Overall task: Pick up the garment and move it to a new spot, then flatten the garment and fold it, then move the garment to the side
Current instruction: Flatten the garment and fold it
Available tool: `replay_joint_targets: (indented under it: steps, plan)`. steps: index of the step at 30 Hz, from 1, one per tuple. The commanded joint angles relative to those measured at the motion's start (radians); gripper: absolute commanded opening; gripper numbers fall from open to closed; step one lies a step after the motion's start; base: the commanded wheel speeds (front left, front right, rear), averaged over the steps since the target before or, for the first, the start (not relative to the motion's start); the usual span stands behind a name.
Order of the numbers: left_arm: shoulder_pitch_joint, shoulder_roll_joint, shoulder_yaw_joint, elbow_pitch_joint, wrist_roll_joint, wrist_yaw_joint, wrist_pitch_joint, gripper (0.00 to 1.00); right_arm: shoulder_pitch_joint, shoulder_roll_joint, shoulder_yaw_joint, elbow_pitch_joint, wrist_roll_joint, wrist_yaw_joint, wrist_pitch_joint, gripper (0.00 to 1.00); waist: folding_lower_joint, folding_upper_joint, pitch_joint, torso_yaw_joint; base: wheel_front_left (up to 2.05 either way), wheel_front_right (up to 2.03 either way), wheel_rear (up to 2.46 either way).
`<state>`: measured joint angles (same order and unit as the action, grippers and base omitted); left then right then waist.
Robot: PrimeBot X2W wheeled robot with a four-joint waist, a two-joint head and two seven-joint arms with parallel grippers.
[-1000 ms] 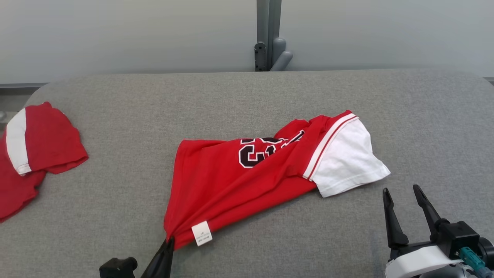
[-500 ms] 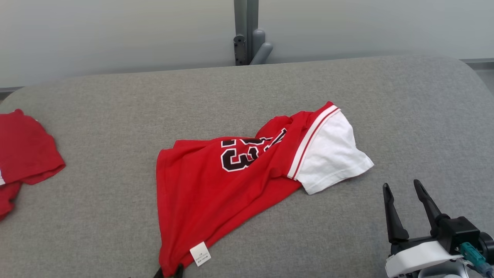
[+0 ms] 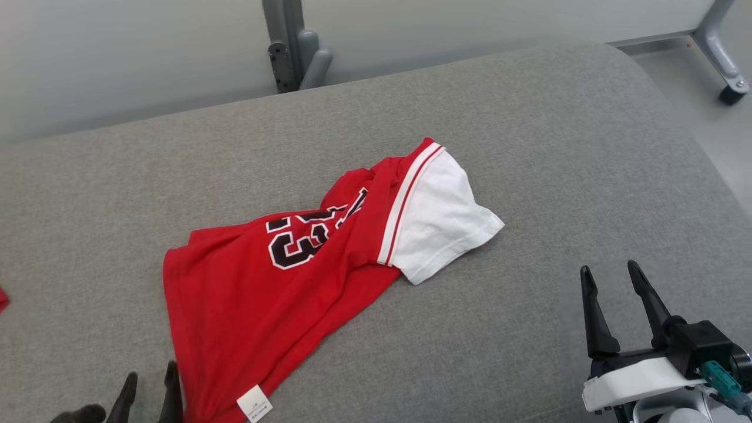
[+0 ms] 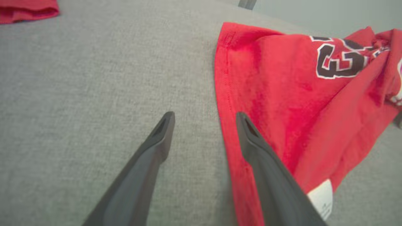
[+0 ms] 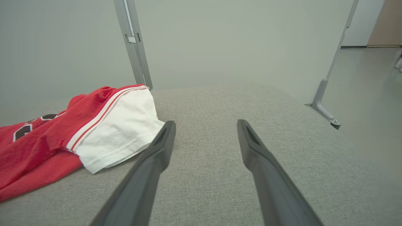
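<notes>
Head view: grey fabric surface (image 3: 529, 147) with pale wall and a grey post (image 3: 288, 41) beyond the garment. The surface edge curves off past the white sleeve to floor (image 3: 693, 100). Garment (image 3: 282, 282), a red jersey, lies crumpled mid-surface with open surface all round it. Left gripper (image 3: 151, 371) is at the garment's near hem, jaws apart, gripping nothing, body cut off. Right gripper (image 3: 609, 268) is well clear of the sleeve, jaws apart, empty. Jersey number is part folded under. Second red cloth (image 4: 28, 9) lies far from the garment, cropped.

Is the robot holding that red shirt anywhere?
Nothing is held. The left gripper stands open at the hem of the red shirt; the right gripper open, apart.
</notes>
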<state>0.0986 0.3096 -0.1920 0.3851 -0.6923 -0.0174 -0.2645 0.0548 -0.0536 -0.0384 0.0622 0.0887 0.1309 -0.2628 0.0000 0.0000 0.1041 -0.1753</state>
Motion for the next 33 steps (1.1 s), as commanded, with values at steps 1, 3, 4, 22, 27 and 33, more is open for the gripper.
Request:
replay_joint_targets:
  steps: [1, 3, 4, 22, 27, 33]
  plan:
    - [-0.003, 0.001, 0.003, -0.019, 0.002, 0.006, 0.001, 1.0, -0.012, -0.001, 0.002, -0.004, 0.006, 0.0, -0.003, 1.0, 0.0, 0.0, 0.021, -0.054, 0.0, 0.0, 0.0]
    - [-0.033, 0.0, -0.03, -0.103, 0.045, 0.024, 0.009, 1.0, -0.015, 0.001, 0.007, -0.007, 0.008, 0.0, -0.003, 1.0, 0.0, 0.0, 0.027, -0.073, 0.0, 0.0, 0.0]
    - [-0.05, -0.004, -0.053, -0.143, 0.064, 0.027, 0.021, 1.0, -0.017, 0.002, 0.012, -0.007, 0.011, 0.0, -0.003, 1.0, 0.0, 0.0, 0.031, -0.083, 0.0, 0.0, 0.0]
    - [-0.532, -0.176, -0.42, -0.025, 0.354, 0.049, 0.381, 1.0, -0.07, 0.002, 0.029, -0.017, 0.101, 0.0, -0.003, 1.0, 0.0, 0.0, 0.157, -0.263, 0.0, 0.0, 0.0]
    - [-0.606, -0.188, -0.442, 0.115, 0.374, 0.045, 0.398, 1.0, -0.081, 0.002, 0.031, -0.012, 0.118, 0.0, -0.003, 1.0, 0.0, 0.0, 0.177, -0.285, 0.0, 0.0, 0.0]
    - [-0.619, -0.196, -0.449, 0.214, 0.357, 0.026, 0.381, 1.0, -0.082, 0.002, 0.031, -0.007, 0.124, 0.0, -0.003, 1.0, 0.0, 0.0, 0.176, -0.288, 0.0, 0.0, 0.0]
